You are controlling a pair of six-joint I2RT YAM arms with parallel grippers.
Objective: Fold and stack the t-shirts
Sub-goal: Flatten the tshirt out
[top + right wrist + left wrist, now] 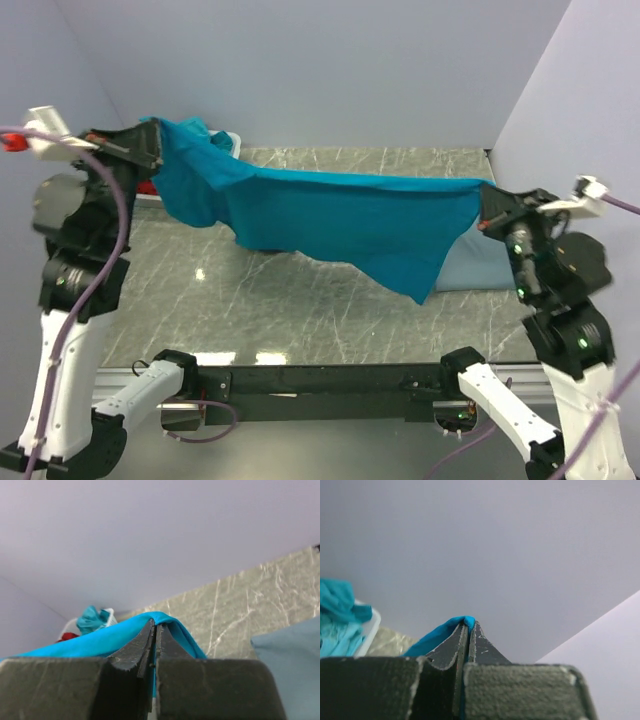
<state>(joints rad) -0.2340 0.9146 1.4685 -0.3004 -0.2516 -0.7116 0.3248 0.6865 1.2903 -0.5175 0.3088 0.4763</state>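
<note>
Now both my jaws are pinched tight shut, each on one edge of the bright teal t-shirt [330, 215]. It hangs stretched between my left jaws and my right jaws, up above the table [300, 320], with a loose flap drooping nearer the right ones. A duller blue t-shirt [478, 270] lies flat just below my right jaws. I think I should grip hard, hold the top edge level, and lower it slowly so it lands smooth.
</note>
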